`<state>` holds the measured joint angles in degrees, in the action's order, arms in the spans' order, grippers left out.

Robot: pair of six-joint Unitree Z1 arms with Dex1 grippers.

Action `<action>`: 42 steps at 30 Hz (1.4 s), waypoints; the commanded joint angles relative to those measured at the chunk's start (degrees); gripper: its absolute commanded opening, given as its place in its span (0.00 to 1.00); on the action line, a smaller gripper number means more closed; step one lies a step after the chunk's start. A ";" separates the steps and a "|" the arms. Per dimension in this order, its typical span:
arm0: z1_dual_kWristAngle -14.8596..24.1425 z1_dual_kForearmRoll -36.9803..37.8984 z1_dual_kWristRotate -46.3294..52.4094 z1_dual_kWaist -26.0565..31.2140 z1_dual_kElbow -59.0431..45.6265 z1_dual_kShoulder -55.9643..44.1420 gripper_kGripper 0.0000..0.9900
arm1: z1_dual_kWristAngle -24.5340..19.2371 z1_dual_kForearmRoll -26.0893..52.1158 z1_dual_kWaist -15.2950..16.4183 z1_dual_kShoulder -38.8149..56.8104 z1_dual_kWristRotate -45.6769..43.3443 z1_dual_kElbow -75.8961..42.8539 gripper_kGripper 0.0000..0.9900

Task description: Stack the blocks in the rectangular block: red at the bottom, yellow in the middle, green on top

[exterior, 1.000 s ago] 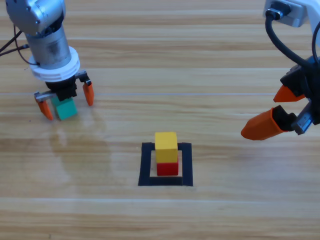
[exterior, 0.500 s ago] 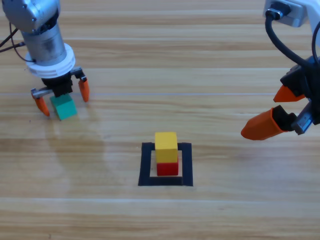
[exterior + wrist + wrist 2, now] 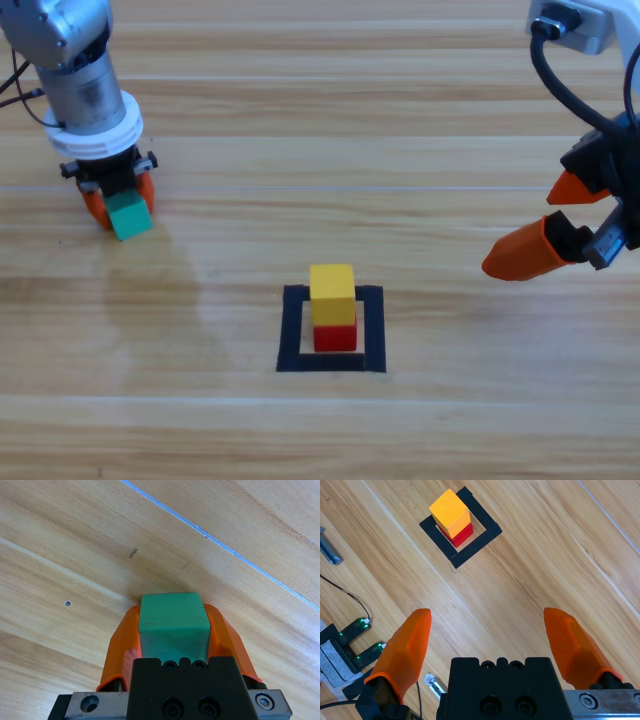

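On the wooden bench point(image 3: 420, 130), the left gripper point(image 3: 118, 200) jaws squeeze the green block point(image 3: 130, 215) far left; the right gripper point(image 3: 545, 225) jaws gape wide.

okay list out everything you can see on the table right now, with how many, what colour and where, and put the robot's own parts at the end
green cube: one, teal-green, far left of the table, between the left gripper's jaws.
yellow cube: one, yellow, on top of the red cube, inside the tape rectangle.
red cube: one, red, bottom of the stack, on the bare wood inside the rectangle.
tape rectangle: one, black outline, centre of the table.
table: one, light wood.
left gripper: one, orange jaws, shut on the green cube at the left.
right gripper: one, orange jaws, open, waiting at the right edge, holding nothing.
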<state>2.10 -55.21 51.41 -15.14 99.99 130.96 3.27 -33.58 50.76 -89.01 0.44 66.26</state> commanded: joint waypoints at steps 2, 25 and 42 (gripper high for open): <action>-2.19 -3.41 -6.32 -0.86 2.76 2.37 0.10 | 0.33 1.06 -1.45 0.77 0.35 -1.40 1.00; 1.33 -23.80 -17.49 -23.71 27.72 1.58 0.00 | 1.12 1.06 -1.45 -0.64 0.35 -1.31 1.00; 5.28 -25.47 -4.13 -27.93 27.98 1.32 0.00 | 1.39 1.06 -1.45 -0.72 0.35 -1.31 1.00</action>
<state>6.99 -80.16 46.08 -41.09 128.61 131.59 4.07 -33.58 50.75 -89.04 0.49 66.25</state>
